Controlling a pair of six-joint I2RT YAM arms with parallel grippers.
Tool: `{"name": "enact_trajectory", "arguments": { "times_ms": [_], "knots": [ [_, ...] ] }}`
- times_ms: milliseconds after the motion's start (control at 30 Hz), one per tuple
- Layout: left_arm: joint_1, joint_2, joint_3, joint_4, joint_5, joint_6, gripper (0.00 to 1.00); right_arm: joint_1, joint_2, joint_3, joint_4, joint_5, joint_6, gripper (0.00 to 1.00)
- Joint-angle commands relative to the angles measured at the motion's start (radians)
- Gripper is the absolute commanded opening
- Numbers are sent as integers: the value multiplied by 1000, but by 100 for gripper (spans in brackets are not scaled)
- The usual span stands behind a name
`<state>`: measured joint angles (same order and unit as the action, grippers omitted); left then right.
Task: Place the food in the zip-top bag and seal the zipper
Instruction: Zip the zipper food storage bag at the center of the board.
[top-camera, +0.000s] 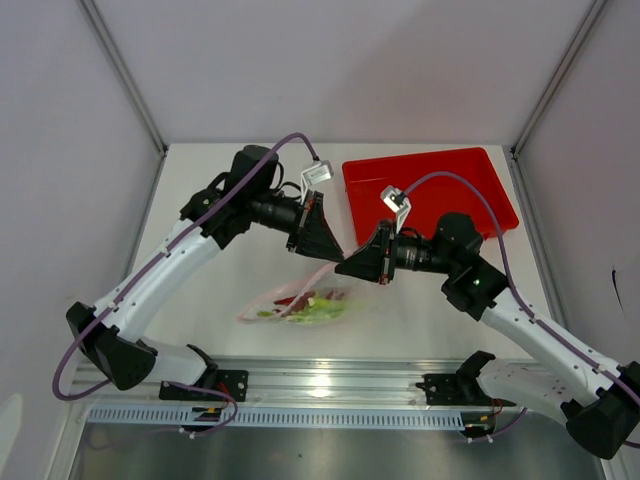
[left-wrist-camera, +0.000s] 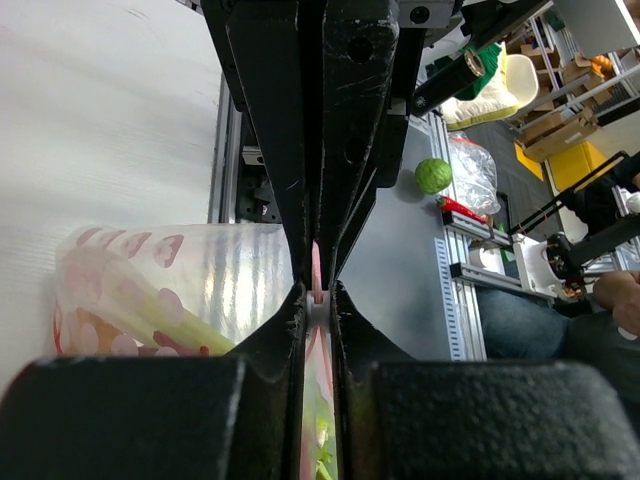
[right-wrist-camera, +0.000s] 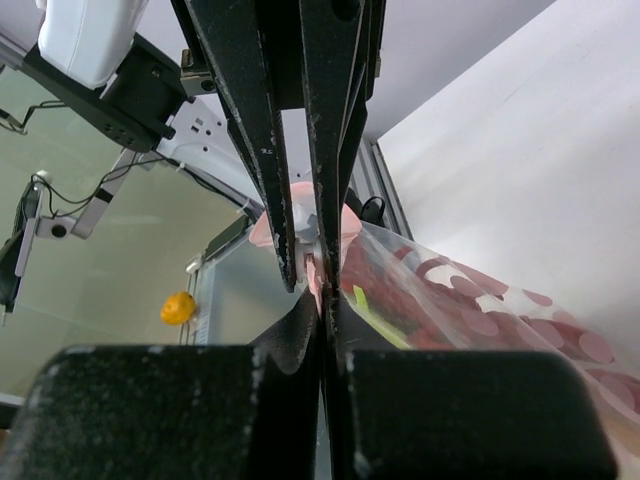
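Observation:
The zip-top bag (top-camera: 300, 303) hangs by its mouth corner between my two grippers, and its body sags onto the table. Inside it lie the food's green stalk (top-camera: 322, 312) and red piece (top-camera: 287, 299). My left gripper (top-camera: 332, 252) is shut on the white slider of the pink zipper (left-wrist-camera: 317, 262), with the bag (left-wrist-camera: 170, 285) and the stalk (left-wrist-camera: 150, 308) to its left. My right gripper (top-camera: 352, 268) meets it tip to tip. That gripper (right-wrist-camera: 322, 285) is shut on the bag's pink rim (right-wrist-camera: 345, 222), with dark red food (right-wrist-camera: 400, 290) behind the plastic.
A red tray (top-camera: 480, 200) stands at the back right, just behind the right arm. An aluminium rail (top-camera: 320, 380) runs along the near edge, with both arm bases on it. Grey walls and frame posts close the table in at both sides.

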<state>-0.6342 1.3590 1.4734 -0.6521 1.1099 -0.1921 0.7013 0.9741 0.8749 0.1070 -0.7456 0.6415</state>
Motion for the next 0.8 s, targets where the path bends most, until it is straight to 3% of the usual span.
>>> {"name": "enact_trajectory", "arguments": {
  "times_ms": [0,400,767],
  "knots": [
    [-1,-18,-8,-43,70,11,1,-5,-23,-4,140,111,32,0],
    [-10,-31,-39,-204,2,137,1,-52,-51,-45,209,173,118,0],
    [-9,-110,-117,-215,-22,137,0,-85,-74,-62,189,203,133,0]
  ]
}}
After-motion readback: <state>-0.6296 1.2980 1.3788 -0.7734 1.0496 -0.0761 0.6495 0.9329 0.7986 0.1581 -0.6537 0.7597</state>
